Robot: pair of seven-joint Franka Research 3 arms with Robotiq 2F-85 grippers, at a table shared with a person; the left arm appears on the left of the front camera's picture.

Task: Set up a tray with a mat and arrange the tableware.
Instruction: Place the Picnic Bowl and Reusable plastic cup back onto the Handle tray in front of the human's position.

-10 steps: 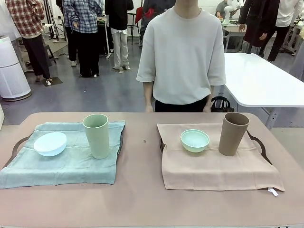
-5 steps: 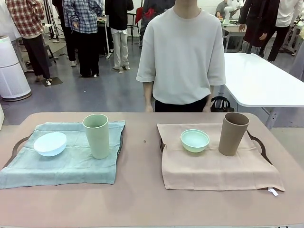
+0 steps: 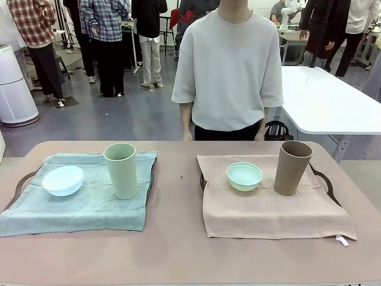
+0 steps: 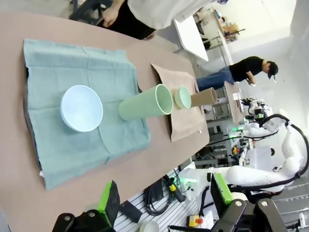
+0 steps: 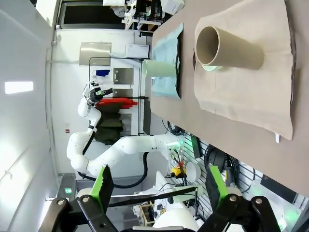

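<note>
**Teal and tan mats laid, tableware standing on both trays**

Teal cloth [image 3: 83,193] is covering the tray at the left of your front view, where the tray's dark handle [image 3: 21,179] is peeking out at the mat's left edge. On it, the pale blue bowl [image 3: 63,180] is sitting at the left and the sage green cup [image 3: 121,170] is standing upright just to its right, the two apart. At the right of the same view, the tan mat [image 3: 268,211] is lying over a second tray whose handle [image 3: 326,180] is showing at the mat's right edge; the mint green bowl [image 3: 244,176] is resting left of the tan brown cup [image 3: 292,167], which is standing upright near the mat's far edge. A person in a pale T-shirt [image 3: 229,65] is standing at the top centre, arms hanging down behind the table [image 3: 178,256].

In your left wrist view, the left gripper [image 4: 164,200] is hanging released at the bottom edge, its green pads spread wide, well back from the teal mat in the upper left of the frame. In your right wrist view, the right gripper [image 5: 157,186] is likewise gaping at the bottom edge, grasping nothing, with the tan cup lying across the upper right of the frame.
</note>
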